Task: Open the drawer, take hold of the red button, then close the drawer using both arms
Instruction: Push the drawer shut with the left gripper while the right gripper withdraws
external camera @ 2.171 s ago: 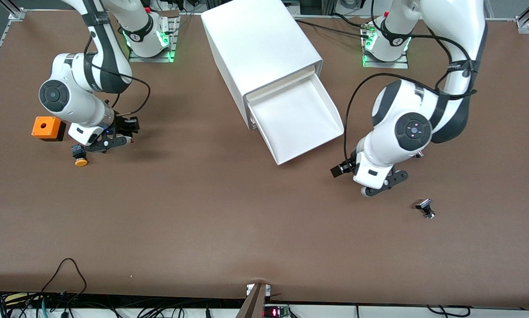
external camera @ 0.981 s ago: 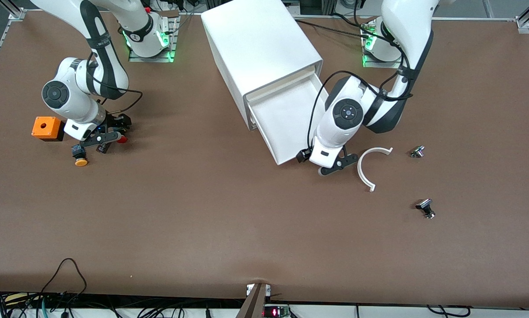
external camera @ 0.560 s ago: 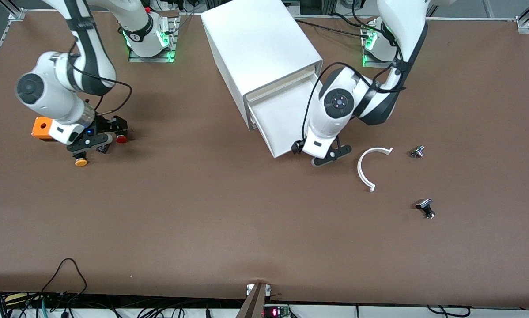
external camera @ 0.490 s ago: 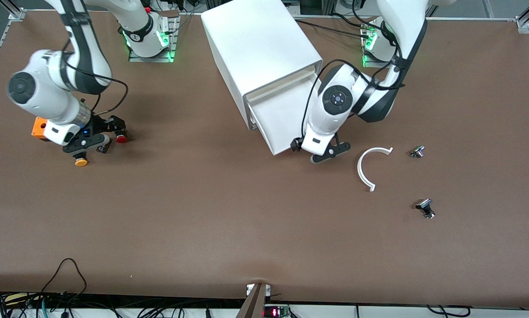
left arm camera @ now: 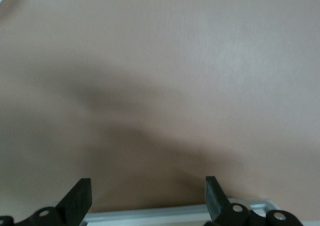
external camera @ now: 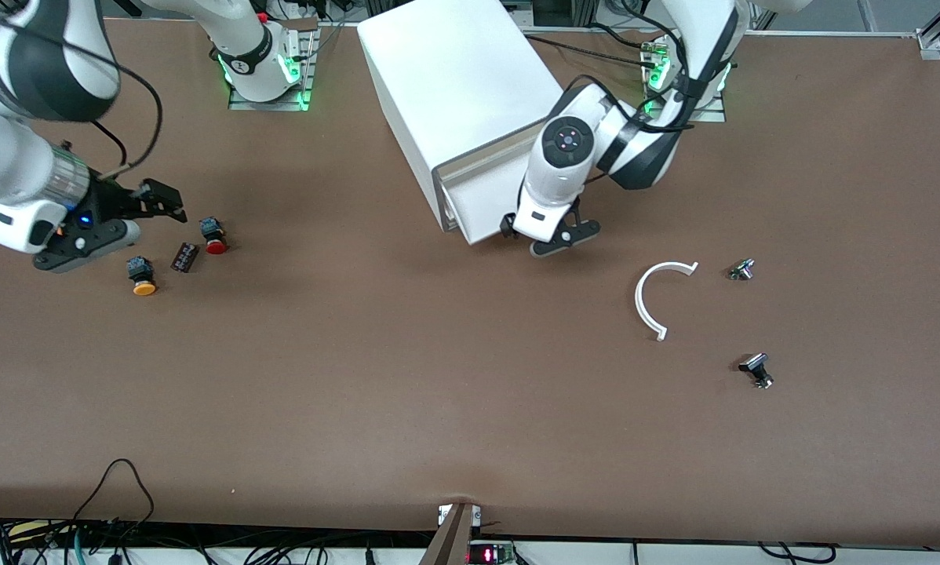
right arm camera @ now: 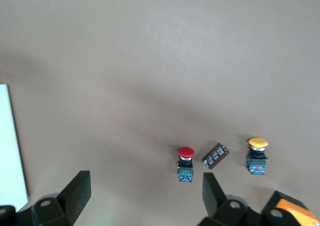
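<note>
The button (external camera: 216, 236), red cap on a black-and-blue body, lies on the brown table (external camera: 407, 377) toward the right arm's end; nothing grips it. The right wrist view shows it (right arm camera: 185, 164) lying on its side. Just beside it lies a small dark block (external camera: 184, 256), and past that a like button with a yellow-orange cap (external camera: 141, 278), slightly nearer the front camera.

The right gripper (external camera: 113, 220) hangs over the table near the yellow-capped button, fingers spread wide and empty. An orange box (right arm camera: 294, 212) shows at the edge of the right wrist view, close under this gripper.

The drawer (external camera: 482, 200) projects only a short way from the white cabinet (external camera: 458, 86) at mid-table. The left gripper (external camera: 544, 235) sits low at the drawer's front corner, fingers spread wide, holding nothing; actual contact with the drawer front cannot be confirmed.

Toward the left arm's end lie a white curved strip (external camera: 652, 297) and two small dark metal parts (external camera: 741, 269) (external camera: 756, 369), well apart from the cabinet.
</note>
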Available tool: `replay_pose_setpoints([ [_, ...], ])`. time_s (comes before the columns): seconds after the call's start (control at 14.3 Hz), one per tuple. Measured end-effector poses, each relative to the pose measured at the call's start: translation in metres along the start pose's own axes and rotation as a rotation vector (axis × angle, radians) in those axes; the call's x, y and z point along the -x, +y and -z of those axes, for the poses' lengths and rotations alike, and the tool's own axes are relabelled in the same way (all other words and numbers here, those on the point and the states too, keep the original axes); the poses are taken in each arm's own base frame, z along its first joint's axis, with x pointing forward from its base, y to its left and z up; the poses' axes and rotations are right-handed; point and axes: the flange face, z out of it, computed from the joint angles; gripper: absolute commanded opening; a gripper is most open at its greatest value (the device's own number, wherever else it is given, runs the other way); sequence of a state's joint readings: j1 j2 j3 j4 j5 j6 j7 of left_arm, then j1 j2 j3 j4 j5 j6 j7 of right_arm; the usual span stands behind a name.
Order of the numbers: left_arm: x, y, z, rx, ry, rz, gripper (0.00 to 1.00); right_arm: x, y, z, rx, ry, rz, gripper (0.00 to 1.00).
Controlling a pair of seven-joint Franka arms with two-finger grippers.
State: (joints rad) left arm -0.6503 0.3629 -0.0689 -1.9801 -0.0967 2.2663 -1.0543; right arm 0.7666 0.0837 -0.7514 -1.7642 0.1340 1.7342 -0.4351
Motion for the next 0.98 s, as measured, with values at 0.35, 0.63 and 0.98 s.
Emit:
replay_pose_setpoints([
  [0.35,0.027,0.009,-0.002,-0.007,0.003,-0.033,1.0,-0.003,-0.01,0.037,0.006,0.015,0.026,0.99],
  [0.63,0.046,0.013,-0.003,-0.021,0.017,-0.046,1.0,-0.006,-0.017,0.04,0.011,0.007,0.049,0.99],
  [0.98,0.071,0.015,-0.005,-0.031,0.014,-0.066,1.0,0.013,-0.015,0.067,0.015,0.017,0.062,0.99],
])
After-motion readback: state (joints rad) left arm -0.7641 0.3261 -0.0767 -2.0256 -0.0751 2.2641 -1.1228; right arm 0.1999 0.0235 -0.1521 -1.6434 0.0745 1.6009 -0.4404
